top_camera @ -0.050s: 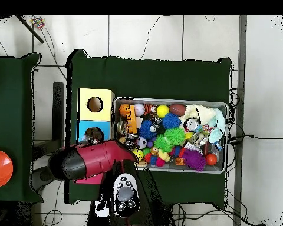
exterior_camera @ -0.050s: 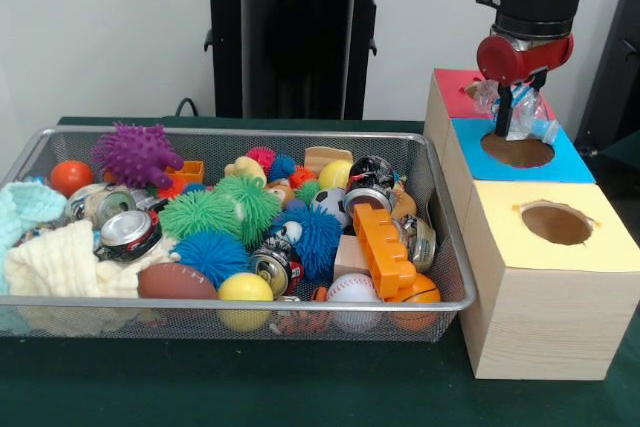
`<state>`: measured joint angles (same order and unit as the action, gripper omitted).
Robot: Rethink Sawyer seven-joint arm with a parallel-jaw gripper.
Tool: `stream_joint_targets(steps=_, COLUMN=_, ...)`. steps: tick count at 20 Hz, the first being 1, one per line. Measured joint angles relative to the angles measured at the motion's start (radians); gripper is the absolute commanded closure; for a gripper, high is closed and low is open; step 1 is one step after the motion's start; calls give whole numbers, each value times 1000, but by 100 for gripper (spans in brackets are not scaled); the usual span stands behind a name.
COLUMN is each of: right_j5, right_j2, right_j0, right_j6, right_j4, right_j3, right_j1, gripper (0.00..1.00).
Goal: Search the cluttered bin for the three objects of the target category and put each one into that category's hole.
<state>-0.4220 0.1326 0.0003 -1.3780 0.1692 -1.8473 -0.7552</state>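
1. Front view: gripper (exterior_camera @ -0.050s: 508, 107) pinched tight on a crumpled clear bottle (exterior_camera @ -0.050s: 522, 113), right over the blue hole (exterior_camera @ -0.050s: 517, 150).
2. Bin (exterior_camera @ -0.050s: 445, 237) beside that hole brims with balls, cans (exterior_camera @ -0.050s: 128, 232) and cloths.
3. Overhead view hides the bottle under the arm (top_camera @ -0.050s: 94, 161); yellow hole (top_camera @ -0.050s: 95, 104) looks empty.

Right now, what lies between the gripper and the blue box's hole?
In the front view, only the crumpled clear plastic bottle held in the gripper; it hangs just over the blue box's hole.

no legible text, labels or numbers
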Motion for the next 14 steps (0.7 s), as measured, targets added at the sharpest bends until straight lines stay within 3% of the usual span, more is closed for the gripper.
stream_joint_targets(steps=14, right_j5=11, right_j2=-35, right_j0=25, right_j6=-7, right_j4=-44, right_j3=4, right_j1=8, gripper=100)
